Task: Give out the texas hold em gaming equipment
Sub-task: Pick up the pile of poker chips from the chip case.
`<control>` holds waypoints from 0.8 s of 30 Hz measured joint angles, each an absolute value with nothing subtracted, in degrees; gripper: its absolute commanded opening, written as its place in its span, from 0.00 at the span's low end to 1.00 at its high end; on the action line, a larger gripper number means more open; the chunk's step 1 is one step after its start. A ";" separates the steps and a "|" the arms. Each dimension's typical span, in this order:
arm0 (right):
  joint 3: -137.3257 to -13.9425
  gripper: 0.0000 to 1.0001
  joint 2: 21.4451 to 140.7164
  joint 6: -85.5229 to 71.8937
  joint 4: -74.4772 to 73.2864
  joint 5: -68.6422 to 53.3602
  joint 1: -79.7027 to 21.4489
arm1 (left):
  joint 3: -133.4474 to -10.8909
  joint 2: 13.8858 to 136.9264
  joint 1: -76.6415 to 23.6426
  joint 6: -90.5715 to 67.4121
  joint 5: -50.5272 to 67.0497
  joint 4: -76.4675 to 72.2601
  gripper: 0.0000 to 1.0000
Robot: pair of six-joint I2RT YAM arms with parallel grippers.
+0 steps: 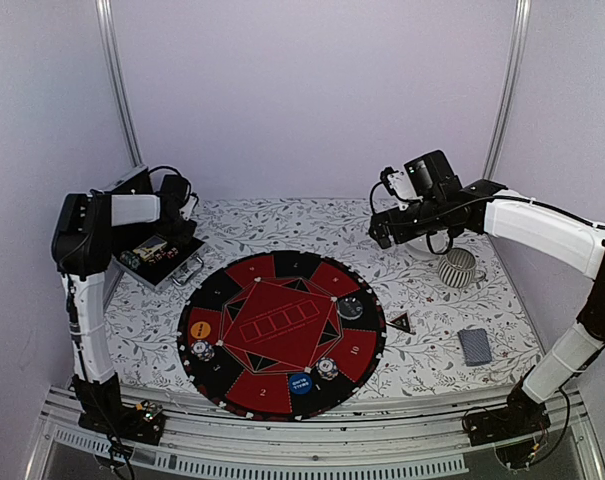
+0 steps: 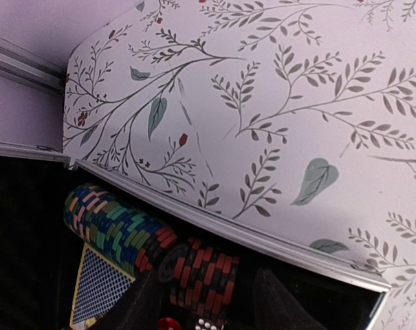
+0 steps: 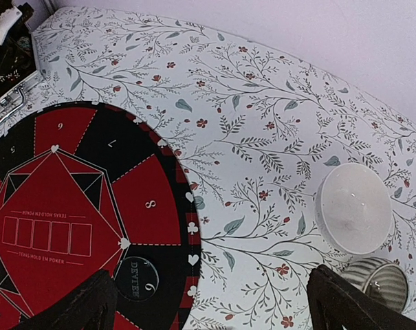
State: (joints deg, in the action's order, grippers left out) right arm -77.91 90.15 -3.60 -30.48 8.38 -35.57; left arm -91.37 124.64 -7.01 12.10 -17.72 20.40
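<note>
Two grippers are showing, Ravi; how is the left gripper (image 2: pixel 214 289) sitting?

Lena, it is hanging over the open case (image 1: pixel 187 268) at the left rear, its fingers (image 2: pixel 146 309) standing partly apart and straddling a row of red-and-black chips (image 2: pixel 204 265); whether they are pressing on it, I am failing to tell. A blue-patterned card pack (image 2: pixel 101 285) is lying beside them.

And the right gripper (image 3: pixel 212 273)?

It is hovering over the leaf-patterned cloth (image 3: pixel 263 103) off the far right side of the round mat (image 1: pixel 282 330), jaws gaping wide and holding nothing, the white bowl (image 3: pixel 352 210) and ribbed cup (image 3: pixel 376 285) sitting nearby.

What is resting on the mat?

An orange button (image 1: pixel 201 327), a blue button (image 1: pixel 300 381), two small chips (image 1: pixel 203 350) and a dark dealer disc (image 1: pixel 350 307) are lying on it; the triangle marker (image 1: pixel 400 322) is lying just off its right rim, and a grey-blue card deck (image 1: pixel 475 345) is lying further right, well apart
</note>
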 measured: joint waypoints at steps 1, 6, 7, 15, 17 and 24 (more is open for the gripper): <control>-77.91 0.99 90.15 -3.60 -30.50 8.38 -35.57 | -91.90 124.99 -6.98 12.23 -17.80 20.45 0.49; -77.91 0.99 90.15 -3.60 -30.81 8.40 -35.57 | -92.97 126.41 -6.48 12.27 -17.82 20.91 0.48; -77.91 0.99 90.15 -3.60 -30.85 8.40 -35.55 | -92.97 126.61 -6.39 12.25 -17.65 21.17 0.47; -77.91 0.99 90.15 -3.60 -30.94 8.40 -35.55 | -92.97 126.85 -5.89 12.21 -17.02 21.80 0.45; -77.91 0.99 90.15 -3.60 -31.03 8.43 -35.55 | -93.03 127.13 -5.78 12.23 -16.78 21.80 0.40; -77.91 0.99 90.15 -3.60 -31.75 8.45 -35.55 | -94.89 129.14 -5.17 12.25 -15.84 22.68 0.06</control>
State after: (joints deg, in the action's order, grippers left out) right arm -77.91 90.15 -3.60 -31.75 8.45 -35.55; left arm -94.89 129.14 -5.17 12.25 -15.84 22.68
